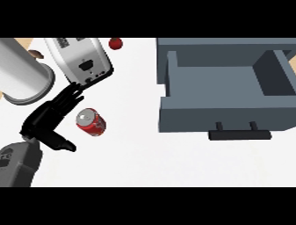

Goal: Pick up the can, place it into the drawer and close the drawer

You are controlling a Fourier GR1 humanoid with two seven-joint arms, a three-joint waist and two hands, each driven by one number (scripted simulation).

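The left hand (46, 118) is hovering at the left side of the white counter (143, 158), coming up from the lower left on its grey forearm (14, 165). Its fingers (69, 96) are stretching out nearly straight, pointing up and to the right, while the thumb (60, 143) is sticking out separately toward the lower right. The hand is spread wide and is holding nothing. The fingertips are reaching toward the base of a white appliance (82, 59) just above them; whether they are touching it I cannot tell.

The can (90, 121) is lying just to the right of the hand, in the gap between fingers and thumb, not grasped. It is red with white markings and a silver top that is facing up and to the left, so it is sitting tilted or on its side on the counter.

Well to the right, the grey drawer (228, 116) is standing pulled out, its inside showing bare, with a dark handle (240, 134) along its front edge. The can is well apart from it.

A big white cylinder (14, 72) is occupying the upper left corner, and a small red thing (115, 43) is sitting near the appliance's top edge. The right hand is not showing anywhere.
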